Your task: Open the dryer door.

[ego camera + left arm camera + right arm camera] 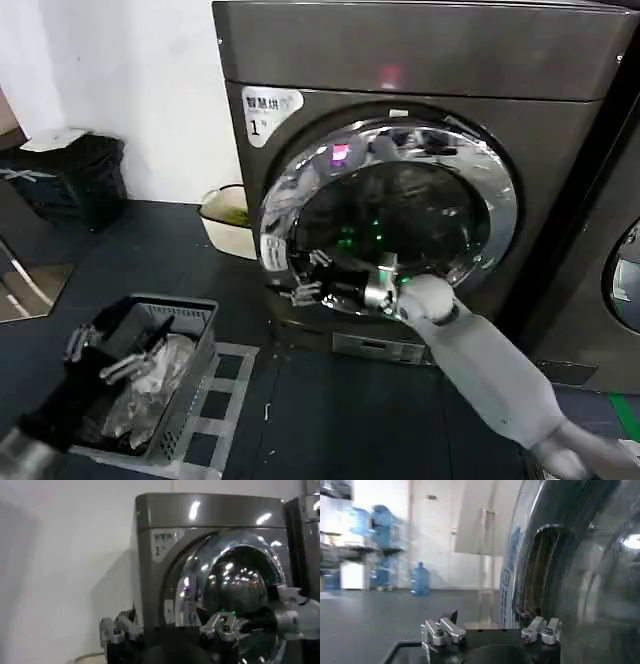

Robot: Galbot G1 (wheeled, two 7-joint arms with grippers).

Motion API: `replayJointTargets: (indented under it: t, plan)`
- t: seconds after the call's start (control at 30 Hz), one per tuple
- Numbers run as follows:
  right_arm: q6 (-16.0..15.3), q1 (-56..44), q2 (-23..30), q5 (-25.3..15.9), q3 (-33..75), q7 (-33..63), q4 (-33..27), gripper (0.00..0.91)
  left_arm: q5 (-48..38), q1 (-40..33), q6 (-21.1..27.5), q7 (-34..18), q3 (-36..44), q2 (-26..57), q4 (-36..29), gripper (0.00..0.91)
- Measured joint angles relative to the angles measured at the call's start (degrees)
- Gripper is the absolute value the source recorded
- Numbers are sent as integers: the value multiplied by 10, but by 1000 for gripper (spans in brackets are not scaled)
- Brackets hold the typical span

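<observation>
Chrome dryer door (pixel 400 215), right claw (pixel 305 277) open at rim

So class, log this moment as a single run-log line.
right gripper: open, at lower left rim of dryer door | door: looks shut | left gripper: open, low over basket

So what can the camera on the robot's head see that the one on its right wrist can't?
Head view alone: the whole dryer front with its "1" sticker, the right gripper reaching to the lower left rim of the dryer door, the left gripper low over a grey basket. Right wrist view alone: blue water bottles across the room. Both: the door's chrome ring.
</observation>
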Motion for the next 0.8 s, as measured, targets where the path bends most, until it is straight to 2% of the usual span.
replayJointTargets:
  t: [0.23,0.37,0.57,0.8]
  plan:
    - [13,-39,-52,7,27,-84,54,907,-79,-77,19,-15,54,106,85,907]
    - [16,-74,-83,15,54,-118,87,907,-92,-135,15,-2,113,155,138,907]
    - [56,-159,-122,11,126,-172,134,907,-117,-233,-10,23,235,201,209,907]
    - [114,-320,-144,6,284,-222,191,907,-118,-338,-35,69,379,197,264,907]
